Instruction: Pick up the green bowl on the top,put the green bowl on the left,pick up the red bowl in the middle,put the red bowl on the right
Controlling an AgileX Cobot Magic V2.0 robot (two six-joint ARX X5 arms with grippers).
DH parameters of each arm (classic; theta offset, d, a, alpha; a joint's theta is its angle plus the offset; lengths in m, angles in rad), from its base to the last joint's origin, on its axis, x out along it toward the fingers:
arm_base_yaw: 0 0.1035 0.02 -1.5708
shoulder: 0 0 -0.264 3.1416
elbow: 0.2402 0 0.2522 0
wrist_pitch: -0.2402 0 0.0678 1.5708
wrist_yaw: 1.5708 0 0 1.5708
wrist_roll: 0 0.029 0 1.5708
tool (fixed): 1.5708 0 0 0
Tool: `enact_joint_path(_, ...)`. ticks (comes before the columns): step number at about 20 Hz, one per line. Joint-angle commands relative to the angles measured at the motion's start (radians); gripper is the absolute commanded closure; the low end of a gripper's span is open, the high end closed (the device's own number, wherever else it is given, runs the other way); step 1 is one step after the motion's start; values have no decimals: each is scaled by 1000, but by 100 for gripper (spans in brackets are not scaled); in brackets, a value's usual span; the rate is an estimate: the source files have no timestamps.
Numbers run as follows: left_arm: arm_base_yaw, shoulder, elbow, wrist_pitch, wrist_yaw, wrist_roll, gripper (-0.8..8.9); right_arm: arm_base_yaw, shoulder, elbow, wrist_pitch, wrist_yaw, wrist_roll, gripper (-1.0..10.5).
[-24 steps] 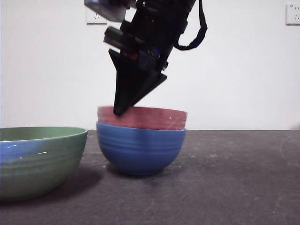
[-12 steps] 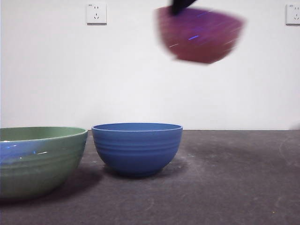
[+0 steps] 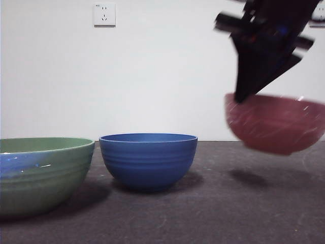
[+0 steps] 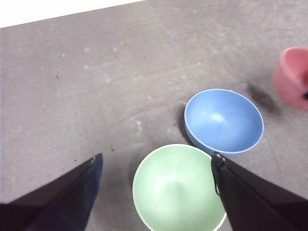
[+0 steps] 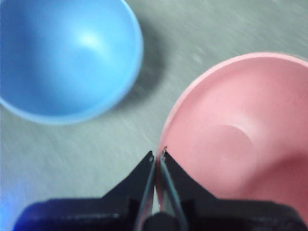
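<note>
My right gripper [image 3: 239, 97] is shut on the near rim of the red bowl [image 3: 277, 123] and holds it in the air at the right, a little above the table. In the right wrist view the right gripper [image 5: 158, 156] pinches the red bowl's [image 5: 231, 139] rim. The green bowl [image 3: 43, 173] stands on the table at the left. In the left wrist view the green bowl [image 4: 175, 190] lies between the open jaws of my left gripper [image 4: 156, 166], which hangs high above it and is empty. The red bowl [image 4: 291, 79] shows at that view's edge.
A blue bowl [image 3: 148, 160] stands upright in the middle of the dark table [image 3: 213, 213], close beside the green bowl; it also shows in the left wrist view [image 4: 224, 120] and the right wrist view [image 5: 62, 57]. A white wall with sockets [image 3: 104, 14] is behind.
The red bowl was lifted off the blue bowl, carried up and to the right, and now hangs lower at the right. The green and blue bowls have not moved.
</note>
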Motion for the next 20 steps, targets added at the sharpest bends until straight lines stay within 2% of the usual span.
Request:
enact_joint_path(1,2,-1,-2,5,20,5,437,2,71,-16,32,-3,14,957)
enact_joint_path(7,2,-1,-2,6,49,0,437,4,155,-16,94,-50,6,933)
enact_joint_path(10,2,-1,-2,12,49,0,437,-3,141,-16,92,-49,8,775)
enact_joint_path(15,2,18,-2,103,61,13,438,-29,1,-16,168,-50,2,759)
enact_joint_path(17,2,36,-3,190,137,65,442,-56,-83,-16,241,-57,2,761)
enact_joint_path(18,2,58,-3,239,185,84,466,-72,-124,-16,272,-57,2,761)
enact_joint_path(19,2,76,-3,274,234,107,560,-92,-165,-16,294,-57,2,766)
enact_joint_path(20,2,111,-3,299,269,137,698,-113,-208,-16,302,-64,1,835)
